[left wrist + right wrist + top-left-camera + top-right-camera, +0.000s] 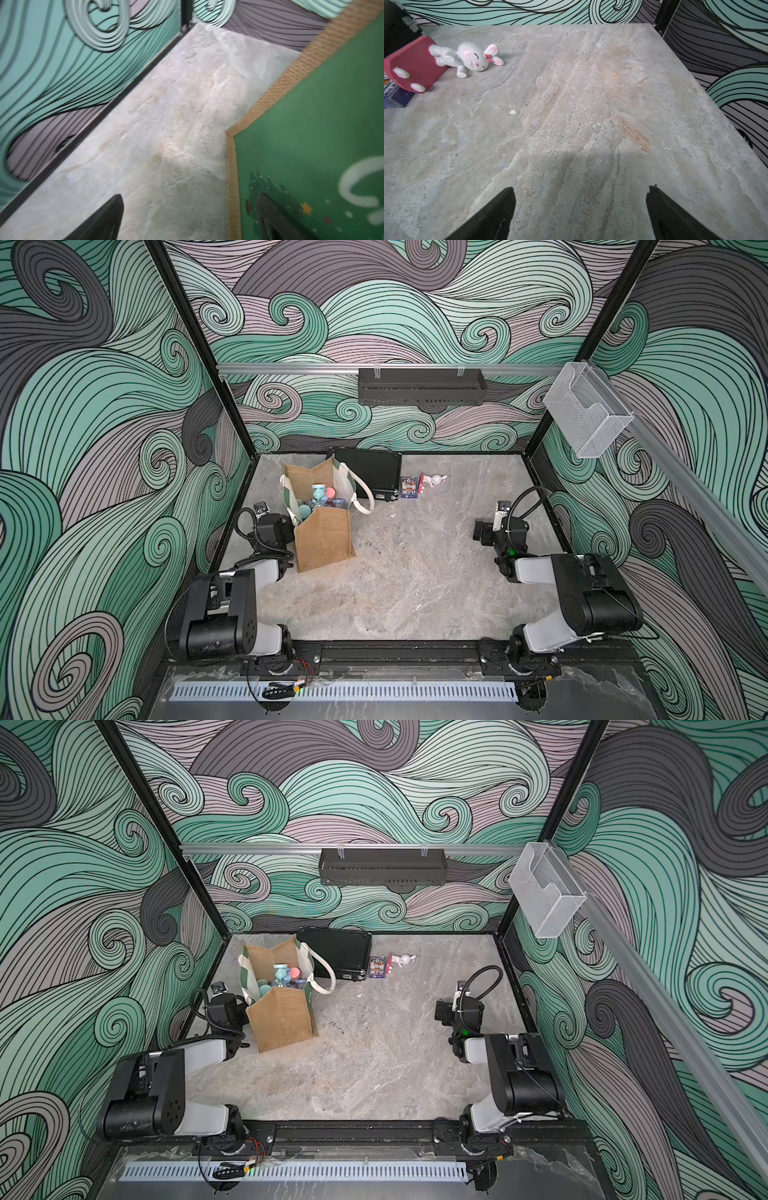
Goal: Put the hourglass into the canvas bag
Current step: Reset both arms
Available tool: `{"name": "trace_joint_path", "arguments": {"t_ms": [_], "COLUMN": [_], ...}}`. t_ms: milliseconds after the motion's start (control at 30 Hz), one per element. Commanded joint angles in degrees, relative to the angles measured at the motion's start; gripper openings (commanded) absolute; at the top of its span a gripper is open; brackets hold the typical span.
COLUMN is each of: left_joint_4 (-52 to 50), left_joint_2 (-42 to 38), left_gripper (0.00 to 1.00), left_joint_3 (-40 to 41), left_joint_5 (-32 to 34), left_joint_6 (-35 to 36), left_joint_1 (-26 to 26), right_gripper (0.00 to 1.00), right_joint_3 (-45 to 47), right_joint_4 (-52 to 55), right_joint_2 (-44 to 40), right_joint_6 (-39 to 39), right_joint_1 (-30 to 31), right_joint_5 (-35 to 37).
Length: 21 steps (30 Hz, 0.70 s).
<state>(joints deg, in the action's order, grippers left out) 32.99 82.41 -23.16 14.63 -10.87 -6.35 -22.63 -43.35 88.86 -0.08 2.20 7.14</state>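
In both top views, the canvas bag [324, 537] stands open on the tabletop [415, 572]. You see the teal hourglass [319, 494] upright inside it, among round teal and pink items too small to name. In the left wrist view, blurred, both of the left fingers [99, 220] show; they read as spread and empty, just beside the bag's green panel. In the right wrist view, the right fingers [492, 218] stand wide apart, grasping nothing, over bare tabletop. The rabbit figurine [471, 56] and black case [370, 472] lie well apart from them.
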Motion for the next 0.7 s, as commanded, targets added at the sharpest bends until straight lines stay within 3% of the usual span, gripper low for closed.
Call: {"name": "trace_joint_path", "arguments": {"t_ms": [0,67,133,667], "left_joint_4": [12.7,6.1,7.5,6.6], "left_joint_2": [4.8,4.3,4.9,4.4], "left_gripper": [0.99,0.99,0.99,0.98], "left_joint_3": [0.3,-2.7,-2.6,-2.6], "left_joint_5": [-8.1,-4.4,-2.3,-2.1], "left_joint_6": [6.0,5.3,6.4,6.0], "left_joint_1": [1.2,2.6,3.7,3.8], "right_gripper": [1.00,1.00,1.00,1.00], "right_joint_3": [-0.2,-0.5,-0.3,-0.5], "right_joint_4": [-7.0,-4.9,-6.3,-5.2], "right_joint_2": [-0.1,-1.0,-0.5,-0.9], "right_joint_6": [-1.4,-1.4,-1.4,-1.5], "right_joint_1": [-0.4,-0.3,-0.3,-0.4], "right_joint_5": [-3.0,-3.1,-3.1,-3.5]}}
